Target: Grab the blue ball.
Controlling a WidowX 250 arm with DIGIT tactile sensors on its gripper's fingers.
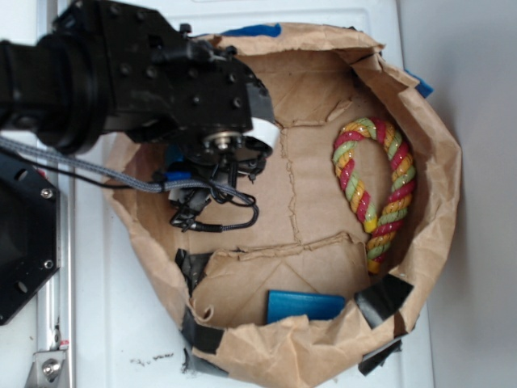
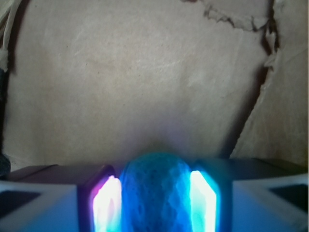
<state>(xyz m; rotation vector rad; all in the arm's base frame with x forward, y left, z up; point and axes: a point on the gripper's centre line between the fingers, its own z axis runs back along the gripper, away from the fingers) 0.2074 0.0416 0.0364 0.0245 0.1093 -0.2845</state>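
Pincer clamped on blue ball at bag's nine o'clock; likely to squirt free if squeezed off-center.

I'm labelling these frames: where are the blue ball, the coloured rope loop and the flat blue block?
Small teal-blue rubbery ball (image 2: 155,193), wrist view, front face between the fingers.
Red-yellow-green twisted rope loop (image 1: 399,190), exterior view, right strand.
Flat blue rectangular block (image 1: 304,305), exterior view, top face.

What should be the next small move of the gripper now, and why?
Probably a short, straight lift. In the wrist view the blue ball sits between both fingers, which press against its sides, so the gripper appears shut on it. The cardboard floor is close underneath.
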